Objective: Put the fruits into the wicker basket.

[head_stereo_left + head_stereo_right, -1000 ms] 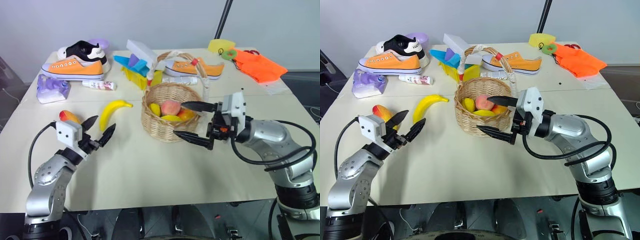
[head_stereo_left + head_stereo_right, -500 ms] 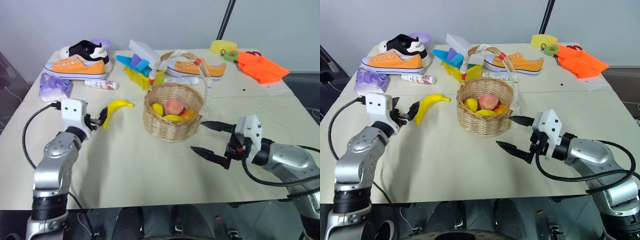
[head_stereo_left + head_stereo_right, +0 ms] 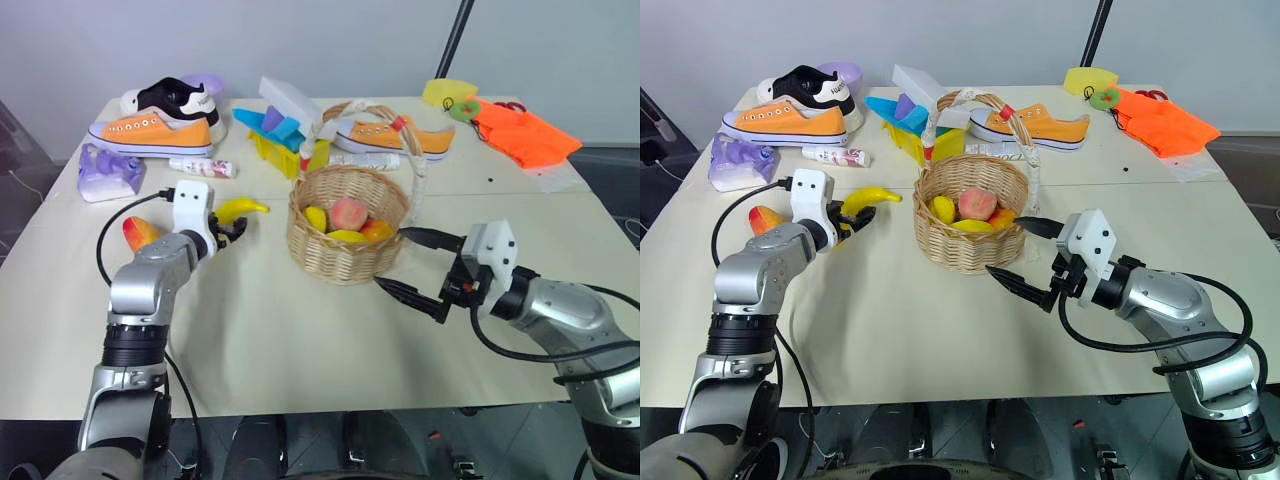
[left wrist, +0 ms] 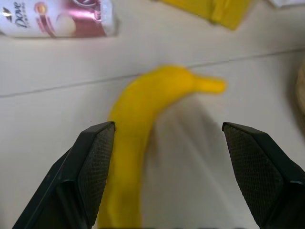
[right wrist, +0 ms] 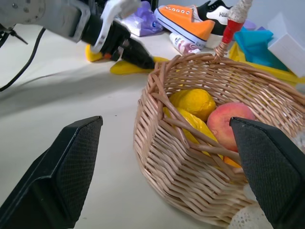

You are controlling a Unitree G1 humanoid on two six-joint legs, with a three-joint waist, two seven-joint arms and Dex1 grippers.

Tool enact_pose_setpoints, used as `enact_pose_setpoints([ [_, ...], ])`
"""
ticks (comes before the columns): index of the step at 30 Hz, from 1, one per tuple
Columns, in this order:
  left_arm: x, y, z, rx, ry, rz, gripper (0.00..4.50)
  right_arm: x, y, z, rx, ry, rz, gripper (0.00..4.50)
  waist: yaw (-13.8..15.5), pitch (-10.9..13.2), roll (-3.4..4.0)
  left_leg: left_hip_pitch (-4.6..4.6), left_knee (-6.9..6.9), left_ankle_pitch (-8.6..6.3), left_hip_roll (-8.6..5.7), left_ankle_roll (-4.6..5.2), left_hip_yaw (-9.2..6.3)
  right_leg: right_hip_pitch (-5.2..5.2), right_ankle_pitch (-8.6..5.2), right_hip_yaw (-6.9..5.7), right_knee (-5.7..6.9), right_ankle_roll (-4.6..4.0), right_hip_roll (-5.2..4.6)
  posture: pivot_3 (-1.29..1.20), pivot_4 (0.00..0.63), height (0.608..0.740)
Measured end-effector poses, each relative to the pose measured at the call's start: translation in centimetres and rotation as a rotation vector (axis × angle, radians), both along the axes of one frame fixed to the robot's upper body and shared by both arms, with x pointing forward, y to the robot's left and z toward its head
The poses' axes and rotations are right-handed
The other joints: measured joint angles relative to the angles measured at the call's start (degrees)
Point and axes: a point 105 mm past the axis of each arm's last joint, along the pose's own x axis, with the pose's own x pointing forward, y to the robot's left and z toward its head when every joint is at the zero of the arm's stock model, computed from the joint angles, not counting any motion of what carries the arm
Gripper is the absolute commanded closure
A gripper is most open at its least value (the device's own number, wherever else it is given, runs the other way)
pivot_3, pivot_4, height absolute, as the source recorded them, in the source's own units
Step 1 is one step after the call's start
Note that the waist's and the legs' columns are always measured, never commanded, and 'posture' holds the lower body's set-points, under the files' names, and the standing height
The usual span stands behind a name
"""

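Observation:
The wicker basket [image 3: 345, 250] stands mid-table with a pinkish peach [image 3: 348, 213] and several yellow and orange fruits [image 3: 315, 218] inside. Left of it lies a yellow banana [image 3: 245, 208]. My left gripper [image 3: 232, 228] is open at the banana. In the left wrist view the banana [image 4: 143, 109] lies between its fingers [image 4: 95, 157], closer to one of them. A red-and-yellow mango [image 3: 140, 232] rests further left. My right gripper [image 3: 392, 260] is open just right of the basket, holding nothing. In its wrist view it faces the basket wall [image 5: 176, 167].
Along the back stand orange sneakers [image 3: 150, 135] [image 3: 390, 140], a yellow tray [image 3: 285, 155] of blue items and a white box. A white tube [image 3: 200, 168], a purple packet [image 3: 108, 170] and an orange cloth [image 3: 525, 130] also lie there.
My left arm has reached forward to the banana, bringing its open fingers around it. My right gripper has drawn back from over the basket to its right side, still open.

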Motion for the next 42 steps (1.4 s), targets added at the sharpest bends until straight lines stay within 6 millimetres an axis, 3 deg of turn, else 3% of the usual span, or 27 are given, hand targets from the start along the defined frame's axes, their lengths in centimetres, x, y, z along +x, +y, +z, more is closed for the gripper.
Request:
enact_pose_setpoints([
  [15,0.3,1.0,0.2,0.042,-0.021,0.065,0.64,0.5,1.4,1.5,0.012,-0.028,0.025,0.05,0.0,0.0,-0.02,-0.01,0.02,0.0,-0.01,0.0,0.0,0.0,0.0,0.01,0.0,0.01,-0.04,0.0,0.15,0.74],
  [30,-0.1,0.6,-1.9,0.024,0.04,0.054,0.64,0.5,1.7,1.4,0.018,-0.007,0.039,0.05,0.1,0.0,-0.02,-0.01,0.03,0.0,-0.02,0.0,0.01,0.01,0.01,0.0,0.01,0.02,-0.05,0.0,0.15,0.74],
  [36,-0.1,0.5,-2.1,0.02,0.046,0.051,3.41,0.4,1.6,1.3,0.017,-0.004,0.039,0.0,0.0,0.0,-0.03,-0.01,0.03,0.0,-0.02,0.0,0.01,0.01,0.02,0.0,0.01,0.03,-0.05,0.0,0.15,0.74],
  [42,-0.1,0.8,-2.1,0.03,0.04,0.073,3.41,0.3,1.6,1.3,0.014,-0.017,0.045,0.0,0.0,0.0,-0.03,-0.02,0.03,0.0,-0.02,0.0,0.01,0.01,0.03,0.0,0.01,0.05,-0.05,0.0,0.15,0.74],
])
